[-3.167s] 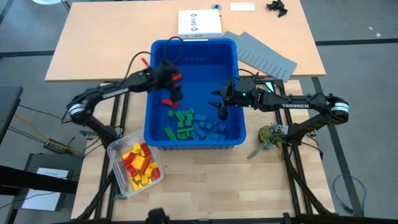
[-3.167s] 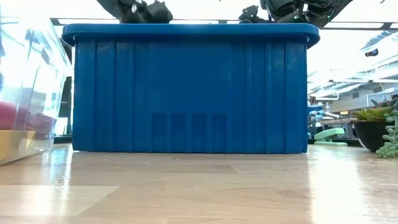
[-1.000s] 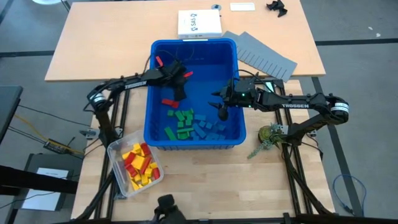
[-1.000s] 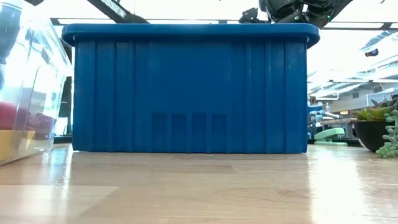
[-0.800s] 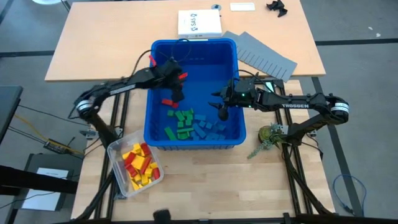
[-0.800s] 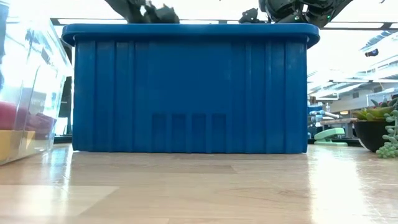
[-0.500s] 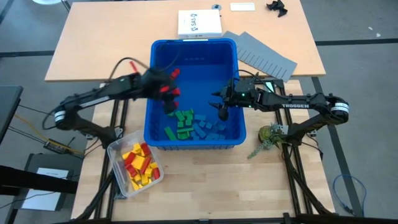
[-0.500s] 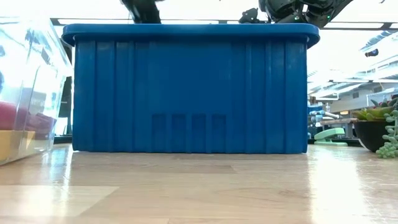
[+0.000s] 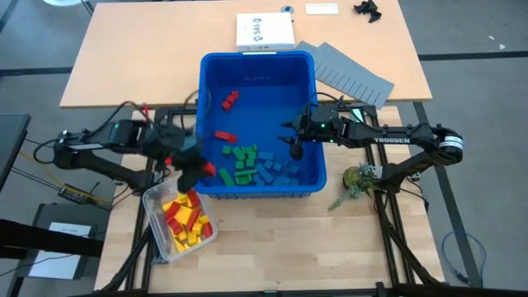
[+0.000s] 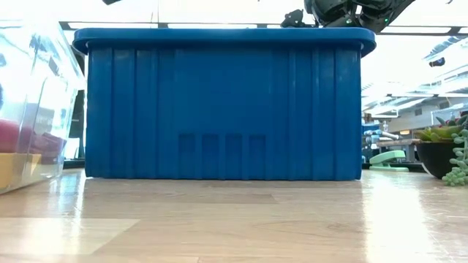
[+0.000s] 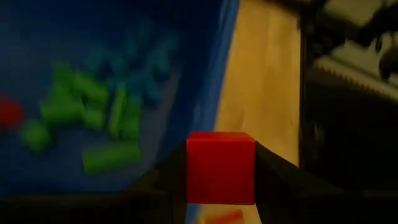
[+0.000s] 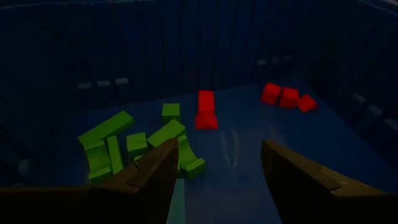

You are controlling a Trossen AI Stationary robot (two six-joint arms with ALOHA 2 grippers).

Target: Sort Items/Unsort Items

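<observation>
Btwn left tool [image 11: 219, 180] fingers: red block [image 11: 220, 167].

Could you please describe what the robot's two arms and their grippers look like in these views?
Both arms are dark, slim, jointed links. The right arm carries white TROSSEN lettering and a small green light near the right gripper. The left arm shows a red cable end; the left gripper is black. Jaws are dark, tapered fingers.
</observation>
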